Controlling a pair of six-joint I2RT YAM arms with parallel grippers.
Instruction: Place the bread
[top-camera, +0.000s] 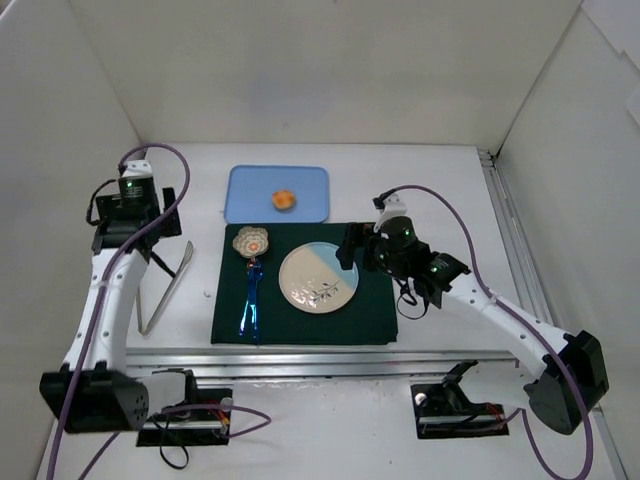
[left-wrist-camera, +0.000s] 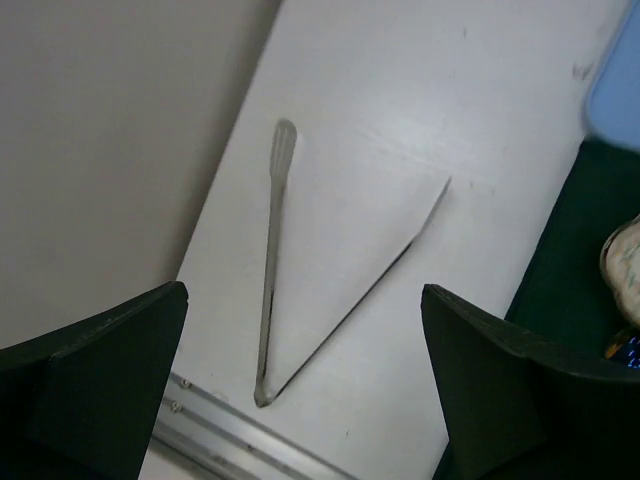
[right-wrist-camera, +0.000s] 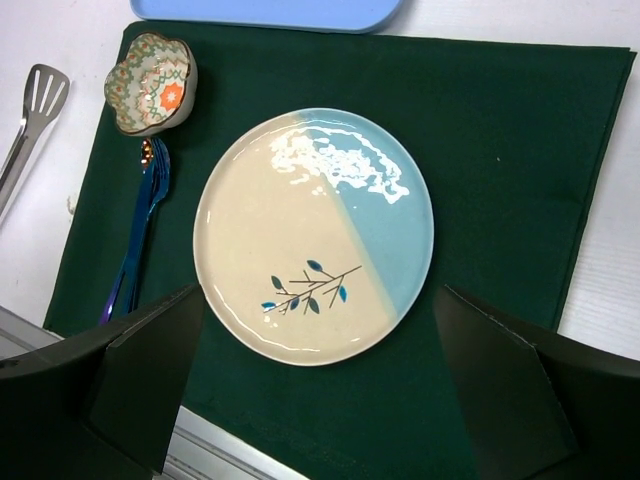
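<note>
On light blue rectangular tray (top-camera: 250, 185) by far edge: small round golden-brown bun (top-camera: 284, 200). Left gripper (left-wrist-camera: 305, 340) wide apart over steel tongs (left-wrist-camera: 270, 250) near left edge; right gripper (right-wrist-camera: 320, 320) wide apart over round cream-and-blue plate (right-wrist-camera: 250, 230), mid-worktop.

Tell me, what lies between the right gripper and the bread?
In the top view, nothing stands there: only a strip of the dark green cloth and bare blue tray separate the right gripper from the bread.
</note>
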